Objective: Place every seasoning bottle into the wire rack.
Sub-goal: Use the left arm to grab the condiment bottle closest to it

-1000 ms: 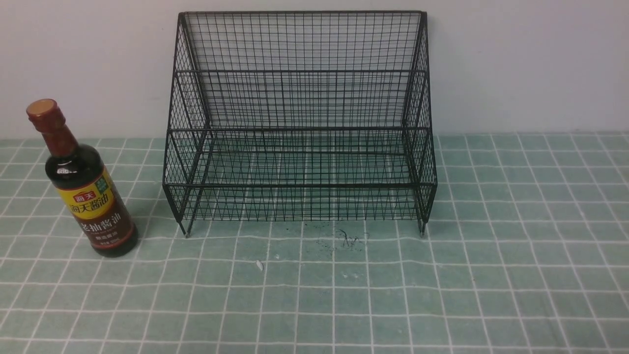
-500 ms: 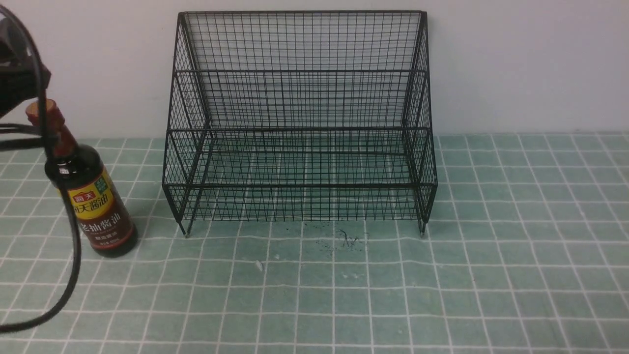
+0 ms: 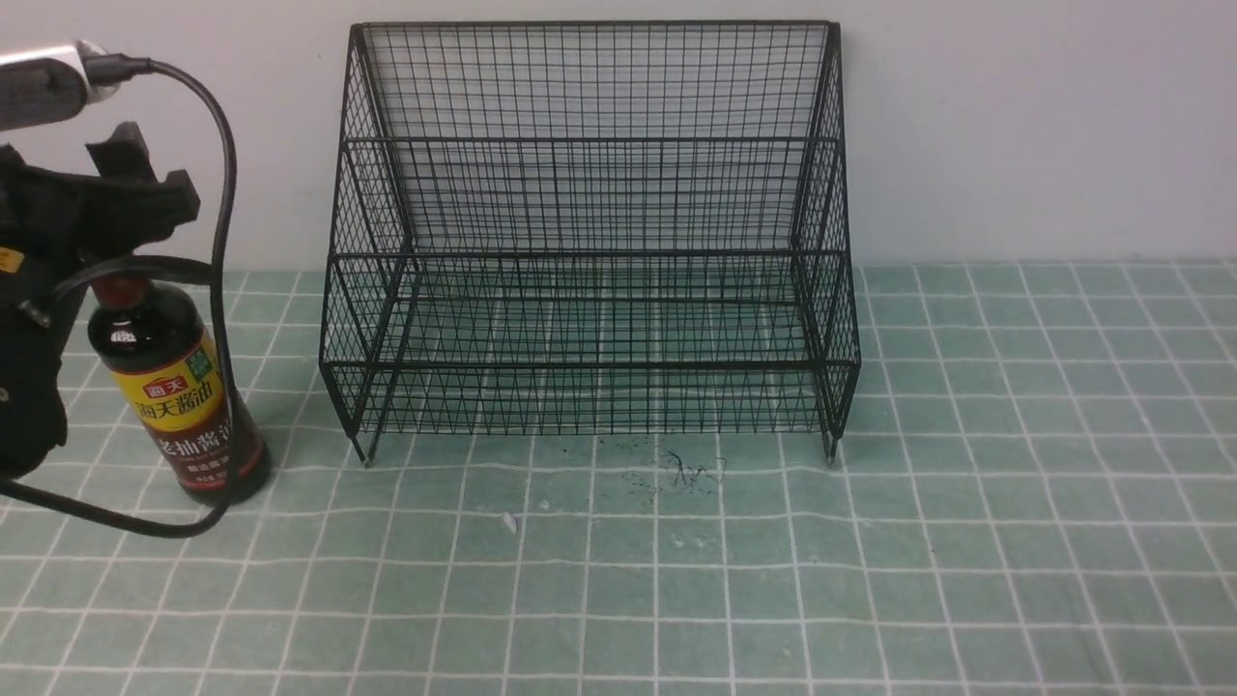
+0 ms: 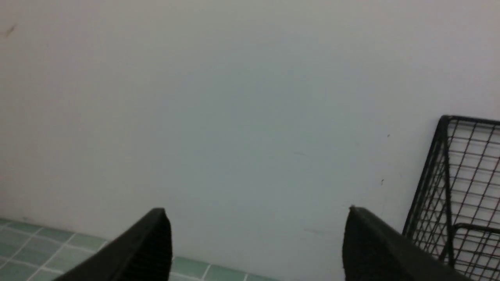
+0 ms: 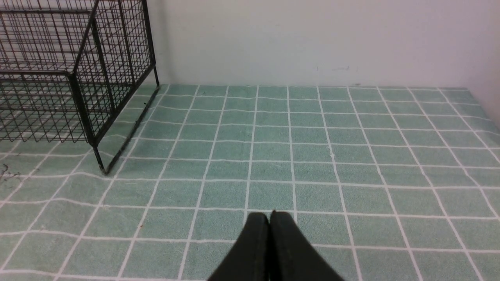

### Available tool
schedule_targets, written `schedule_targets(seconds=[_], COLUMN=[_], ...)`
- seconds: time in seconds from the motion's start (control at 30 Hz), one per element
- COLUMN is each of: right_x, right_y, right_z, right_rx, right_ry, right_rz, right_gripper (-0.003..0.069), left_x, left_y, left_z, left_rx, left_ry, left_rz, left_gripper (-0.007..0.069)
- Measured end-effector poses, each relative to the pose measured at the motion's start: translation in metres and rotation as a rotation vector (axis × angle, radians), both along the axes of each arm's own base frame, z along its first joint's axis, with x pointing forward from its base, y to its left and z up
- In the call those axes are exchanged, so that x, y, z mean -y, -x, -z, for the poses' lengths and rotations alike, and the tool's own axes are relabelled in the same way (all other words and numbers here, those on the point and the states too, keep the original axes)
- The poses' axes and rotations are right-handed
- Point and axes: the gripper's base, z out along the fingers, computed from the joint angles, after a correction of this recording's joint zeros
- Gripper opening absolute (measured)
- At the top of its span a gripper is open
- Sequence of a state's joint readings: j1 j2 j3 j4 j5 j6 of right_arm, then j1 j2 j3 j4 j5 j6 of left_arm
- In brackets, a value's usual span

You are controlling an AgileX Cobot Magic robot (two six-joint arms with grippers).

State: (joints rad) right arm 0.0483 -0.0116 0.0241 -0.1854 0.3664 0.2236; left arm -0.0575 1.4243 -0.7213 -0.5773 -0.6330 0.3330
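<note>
The seasoning bottle (image 3: 179, 396) stands upright on the green checked cloth, to the left of the wire rack (image 3: 589, 251). Its yellow and dark-red label faces me. My left gripper (image 3: 135, 193) hangs at the height of the bottle's neck and hides its cap. In the left wrist view this gripper (image 4: 256, 218) is open with nothing between its fingers (image 4: 156, 238); the bottle is out of that view, and a corner of the rack (image 4: 461, 195) shows. My right gripper (image 5: 269, 216) is shut and empty, low over the cloth to the right of the rack (image 5: 78, 78).
The rack stands against a pale wall (image 3: 1015, 126) and holds nothing. A black cable (image 3: 220, 290) from the left wrist loops down in front of the bottle. Dark scribbles (image 3: 686, 471) and a small white scrap (image 3: 509, 522) lie on the cloth before the rack.
My left arm has come in from the left edge and moved right, and now covers the bottle's cap. The bottle and the rack have not moved.
</note>
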Motion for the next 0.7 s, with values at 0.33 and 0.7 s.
schedule_targets(seconds=[0.33,0.7], right_x=[0.0,0.0], right_y=[0.0,0.0], right_z=[0.0,0.0], right_rx=[0.0,0.0], right_ry=[0.0,0.0], right_rz=[0.0,0.0], right_gripper=[-0.0015,-0.0015], left_x=[-0.004,-0.003], left_y=[-0.006,-0.016], left_z=[0.012,0.038], left_rx=[-0.043,-0.129], left_ry=[-0.04,-0.046], left_rz=[-0.044,-0.041], left_gripper=[0.0532,0.047])
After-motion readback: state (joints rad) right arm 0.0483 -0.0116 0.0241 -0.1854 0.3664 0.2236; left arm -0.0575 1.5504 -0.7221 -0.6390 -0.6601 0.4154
